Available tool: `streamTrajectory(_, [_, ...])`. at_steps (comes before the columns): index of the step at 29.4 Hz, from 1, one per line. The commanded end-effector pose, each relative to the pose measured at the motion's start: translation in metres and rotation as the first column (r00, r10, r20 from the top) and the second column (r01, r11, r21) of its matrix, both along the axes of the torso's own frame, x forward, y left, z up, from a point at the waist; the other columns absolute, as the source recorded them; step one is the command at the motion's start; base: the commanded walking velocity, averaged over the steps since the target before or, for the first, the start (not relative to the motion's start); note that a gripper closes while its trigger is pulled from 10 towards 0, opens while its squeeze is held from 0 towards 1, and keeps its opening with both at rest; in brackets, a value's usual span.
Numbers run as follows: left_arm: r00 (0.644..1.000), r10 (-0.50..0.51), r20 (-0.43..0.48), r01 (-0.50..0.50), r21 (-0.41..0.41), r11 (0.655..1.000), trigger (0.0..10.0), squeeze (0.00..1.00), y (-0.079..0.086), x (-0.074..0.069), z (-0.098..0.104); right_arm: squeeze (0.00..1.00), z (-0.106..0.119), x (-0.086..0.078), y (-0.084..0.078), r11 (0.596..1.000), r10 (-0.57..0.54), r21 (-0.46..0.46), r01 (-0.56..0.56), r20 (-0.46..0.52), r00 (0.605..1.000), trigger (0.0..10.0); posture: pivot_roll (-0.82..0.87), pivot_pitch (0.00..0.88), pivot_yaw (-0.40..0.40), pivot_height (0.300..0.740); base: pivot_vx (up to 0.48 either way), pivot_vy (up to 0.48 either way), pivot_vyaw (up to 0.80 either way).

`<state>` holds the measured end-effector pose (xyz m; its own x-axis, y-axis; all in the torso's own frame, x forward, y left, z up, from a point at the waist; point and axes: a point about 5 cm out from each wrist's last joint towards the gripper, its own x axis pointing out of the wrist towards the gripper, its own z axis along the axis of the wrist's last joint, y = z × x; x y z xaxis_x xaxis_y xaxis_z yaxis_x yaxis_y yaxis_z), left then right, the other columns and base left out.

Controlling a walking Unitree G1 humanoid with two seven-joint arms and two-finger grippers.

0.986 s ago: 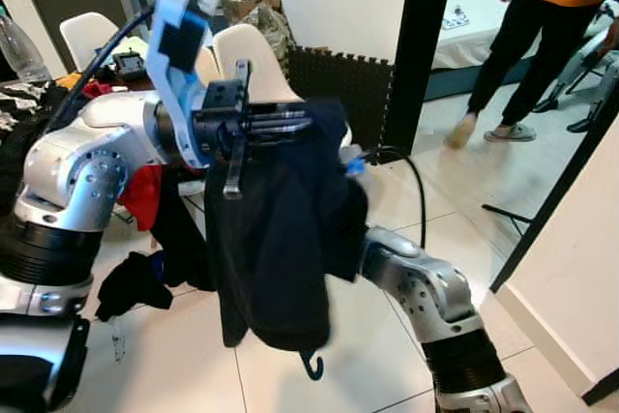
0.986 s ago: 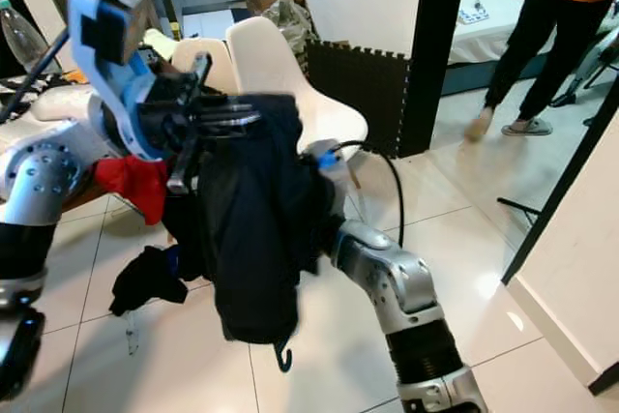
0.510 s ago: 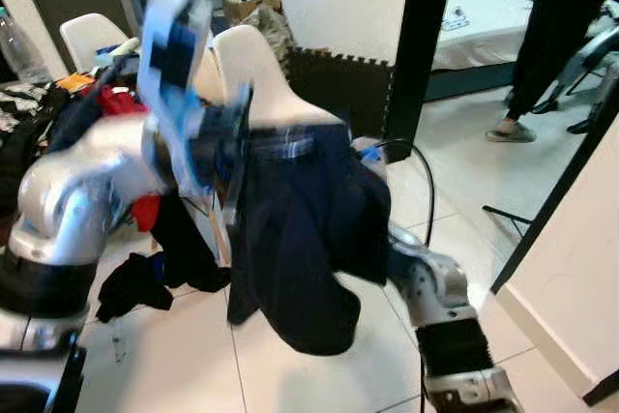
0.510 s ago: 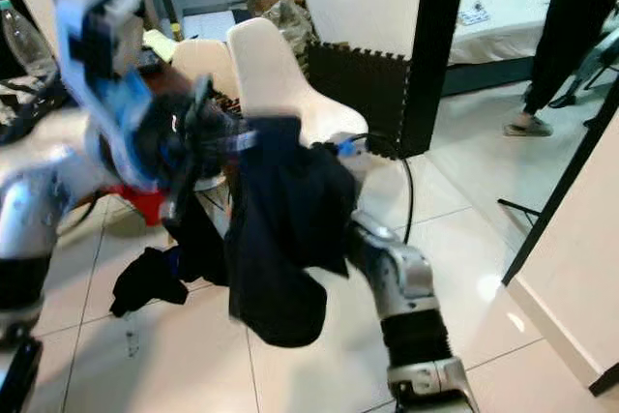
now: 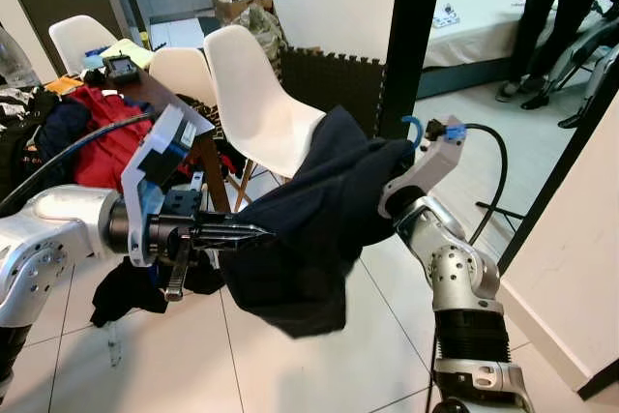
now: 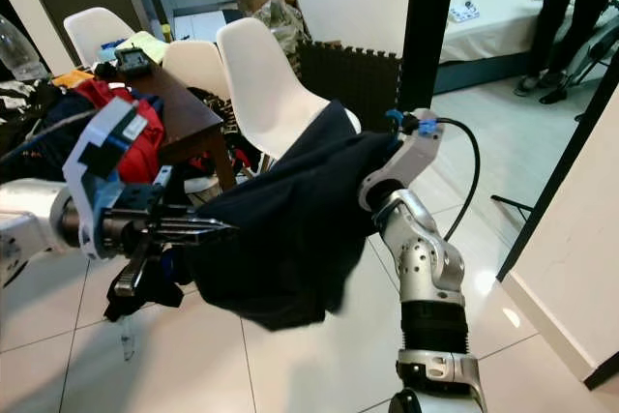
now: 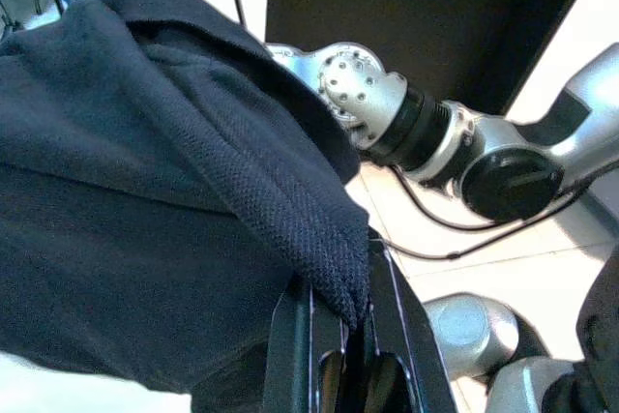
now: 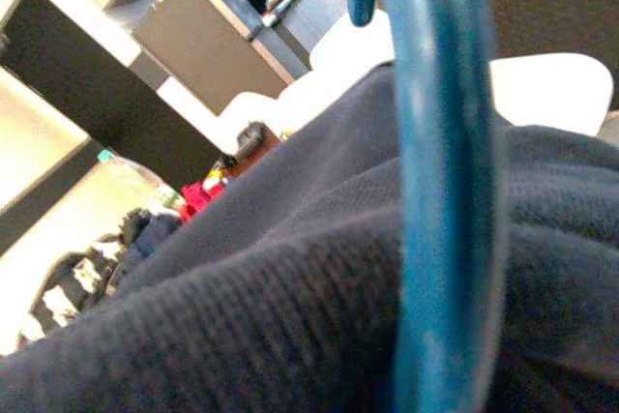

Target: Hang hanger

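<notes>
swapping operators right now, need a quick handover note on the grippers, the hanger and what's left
Left gripper: shut on an edge of the dark navy garment, held out ahead of the robot.
Right gripper: buried under the garment; fingers can't be judged. The blue hanger hook sticks up beside the right wrist, close in front of its camera.
Done: garment and hanger lifted, spread between both arms.
Left: nothing is hung yet, so find a rail and hook the hanger on.
Nearby: white chairs, a person in the doorway.

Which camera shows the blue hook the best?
The right wrist view: the blue hook runs huge and close up across it, over the dark shirt. In both eye views it is just a tiny curl poking up by the right arm's wrist. In the left wrist view, a bit shows at a corner.
</notes>
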<state>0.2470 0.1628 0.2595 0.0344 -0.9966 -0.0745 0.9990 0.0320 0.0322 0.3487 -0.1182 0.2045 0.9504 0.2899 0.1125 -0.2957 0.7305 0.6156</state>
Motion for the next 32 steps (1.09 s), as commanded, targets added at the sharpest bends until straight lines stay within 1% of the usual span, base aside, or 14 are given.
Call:
streamTrajectory(1, [0.995,-0.078,-0.061,0.08,0.029,0.996,10.0,0.0,-0.011,-0.015,-0.01,0.0,0.028,0.0,0.0,0.996,-0.012,0.088,0.0,0.134,0.991,10.0,0.15,0.019,0.037,0.74,0.0,0.0,0.0])
streamTrajectory(2, [0.995,-0.078,-0.061,0.08,0.029,0.996,10.0,0.0,-0.011,-0.015,-0.01,0.0,0.028,0.0,0.0,0.996,-0.012,0.088,0.0,0.134,0.991,10.0,0.15,0.019,0.037,0.74,0.0,0.0,0.0])
streamTrajectory(3, [0.992,-0.094,-0.08,0.098,0.04,0.994,10.0,0.0,-0.019,-0.019,-0.02,0.0,0.037,-0.003,0.002,0.991,-0.004,0.132,-0.022,0.189,0.982,10.0,0.15,0.019,0.037,0.74,0.0,0.0,0.0])
streamTrajectory(5, [0.992,-0.094,-0.08,0.098,0.04,0.994,10.0,0.0,-0.019,-0.019,-0.02,0.0,0.037,-0.003,0.002,0.991,-0.004,0.132,-0.022,0.189,0.982,10.0,0.15,0.019,0.037,0.74,0.0,0.0,0.0])
streamTrajectory(7, [0.992,-0.095,-0.083,0.098,0.041,0.994,10.0,0.0,-0.026,-0.018,-0.027,0.0,0.046,-0.006,0.003,0.986,0.012,0.158,-0.052,0.244,0.97,10.0,0.15,0.014,0.039,0.74,0.0,0.0,0.0])
streamTrajectory(15, [0.996,-0.051,-0.074,0.056,0.066,0.996,10.0,0.0,-0.032,-0.012,-0.034,0.0,0.057,-0.012,0.007,0.982,0.049,0.155,-0.104,0.323,0.945,10.0,0.14,0.012,0.044,0.74,0.0,0.0,0.0])
streamTrajectory(16, [0.997,0.018,-0.07,-0.015,0.041,0.999,10.0,0.46,-0.032,-0.002,-0.031,0.0,0.062,-0.015,0.009,0.981,0.076,0.138,-0.134,0.359,0.93,10.0,0.14,0.012,0.045,0.74,0.0,0.0,0.0])
streamTrajectory(17, [0.997,0.018,-0.07,-0.015,0.041,0.999,10.0,0.46,-0.032,-0.002,-0.031,0.0,0.062,-0.015,0.009,0.981,0.076,0.138,-0.134,0.359,0.93,10.0,0.14,0.012,0.045,0.74,0.0,0.0,0.0])
streamTrajectory(18, [0.996,0.059,-0.072,-0.058,0.017,0.998,10.0,1.0,-0.032,0.005,-0.027,0.0,0.065,-0.017,0.011,0.98,0.095,0.126,-0.154,0.383,0.919,10.0,0.14,0.012,0.045,0.74,0.0,0.0,0.0])
streamTrajectory(21, [0.996,0.058,-0.072,-0.058,0.002,0.998,10.0,1.0,-0.03,0.006,-0.021,0.0,0.067,-0.019,0.012,0.979,0.111,0.11,-0.169,0.402,0.909,10.0,0.14,0.012,0.045,0.74,0.0,0.0,0.0])
streamTrajectory(22, [0.998,0.039,-0.058,-0.039,0.007,0.999,10.0,1.0,-0.017,-0.001,-0.01,0.0,0.069,-0.021,0.011,0.98,0.131,0.078,-0.181,0.428,0.894,10.0,0.15,0.021,0.046,0.74,0.0,0.0,0.0])
streamTrajectory(28, [0.998,0.024,-0.051,-0.023,0.023,0.999,10.0,1.0,-0.008,-0.007,-0.004,0.0,0.071,-0.022,0.007,0.981,0.138,0.059,-0.183,0.442,0.886,10.0,0.15,0.023,0.046,0.74,0.0,0.0,0.0])
streamTrajectory(30, [0.999,0.027,-0.022,-0.027,0.01,1.0,10.0,1.0,0.005,-0.013,0.011,0.0,0.075,-0.022,-0.003,0.983,0.146,0.031,-0.182,0.474,0.868,10.0,0.16,0.027,0.042,0.74,0.0,0.0,0.0])
streamTrajectory(32, [1.0,0.03,-0.007,-0.03,0.005,1.0,10.0,1.0,0.011,-0.015,0.018,0.0,0.077,-0.023,-0.009,0.984,0.154,0.004,-0.179,0.49,0.858,10.0,0.16,0.028,0.041,0.74,0.0,0.0,0.0])
